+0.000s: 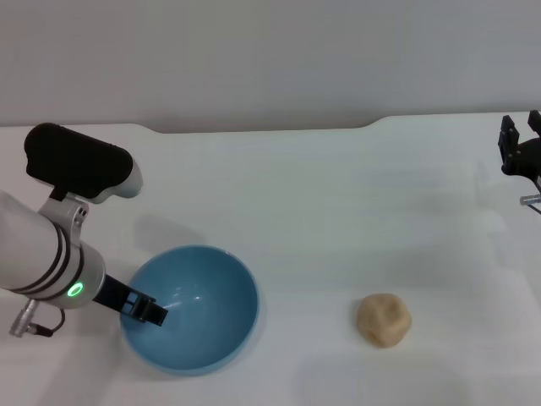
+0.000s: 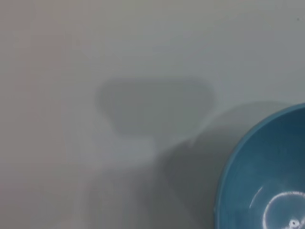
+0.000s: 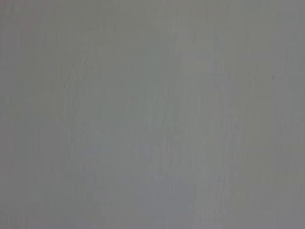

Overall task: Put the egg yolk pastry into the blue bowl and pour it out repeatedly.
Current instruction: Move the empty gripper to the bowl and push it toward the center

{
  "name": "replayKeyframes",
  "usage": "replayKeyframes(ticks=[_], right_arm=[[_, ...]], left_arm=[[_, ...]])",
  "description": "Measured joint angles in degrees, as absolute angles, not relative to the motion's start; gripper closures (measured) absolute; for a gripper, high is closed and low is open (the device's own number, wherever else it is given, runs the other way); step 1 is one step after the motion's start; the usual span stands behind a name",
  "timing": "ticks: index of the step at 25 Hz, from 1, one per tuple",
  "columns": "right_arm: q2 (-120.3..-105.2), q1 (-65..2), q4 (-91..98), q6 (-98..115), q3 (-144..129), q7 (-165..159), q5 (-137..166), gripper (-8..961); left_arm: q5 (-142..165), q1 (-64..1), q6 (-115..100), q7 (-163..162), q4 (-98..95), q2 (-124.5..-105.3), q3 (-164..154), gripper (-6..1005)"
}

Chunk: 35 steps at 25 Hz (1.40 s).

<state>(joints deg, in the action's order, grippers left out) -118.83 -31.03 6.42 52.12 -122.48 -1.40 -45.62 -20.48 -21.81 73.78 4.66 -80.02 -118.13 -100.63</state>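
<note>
The blue bowl (image 1: pixel 199 309) sits at the front left of the white table, open side up and empty. My left gripper (image 1: pixel 142 309) is at its left rim, with a black finger (image 1: pixel 152 314) inside the bowl, open. Part of the bowl also shows in the left wrist view (image 2: pixel 267 176). The egg yolk pastry (image 1: pixel 384 320) lies on the table to the right of the bowl, apart from it. My right gripper (image 1: pixel 521 135) is parked at the far right edge, open and empty, well behind the pastry.
The white table (image 1: pixel 321 203) runs back to a pale wall, with a notch in its far edge. The right wrist view shows only bare table surface (image 3: pixel 152 114).
</note>
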Motion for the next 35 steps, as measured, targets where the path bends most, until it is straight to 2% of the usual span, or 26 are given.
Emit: replayKeyframes(ticks=[2,10,16,21,26,31,35], right_arm=[[-118.85,-31.0,6.4,52.1,-122.5,-1.4,-45.6,647],[-118.92,-31.0,6.8,52.1,-122.5,-1.4,-45.6,648],[-118.89,-31.0,7.9,49.3,-121.9,-4.2,-46.0,648],[-118.02,-32.7,8.8,41.8,-121.9,-15.7,-45.5,649],[-115.52,-33.8,14.4,32.2,-121.8,-23.1,-39.2,649],[-112.35,-33.2,25.7,20.3,-121.0,-25.6,-32.9,649],[-110.23,-33.5,36.7,2.1,-116.7,-23.9,-31.0,648]], left_arm=[[-20.5,-21.8,74.1,4.7,-79.9,-118.12,-100.6,174],[-20.5,-21.9,74.4,3.1,-79.9,-118.12,-100.2,417],[-20.5,-22.6,75.9,0.8,-79.9,-118.08,-100.1,690],[-20.6,-23.4,76.8,0.1,-79.3,-118.04,-99.9,889],[-20.6,-24.2,76.8,0.1,-77.9,-118.07,-99.8,981],[-20.8,-24.6,76.8,0.1,-77.3,-118.06,-99.8,983],[-21.9,-24.8,76.9,0.1,-77.2,-118.02,-99.5,984]])
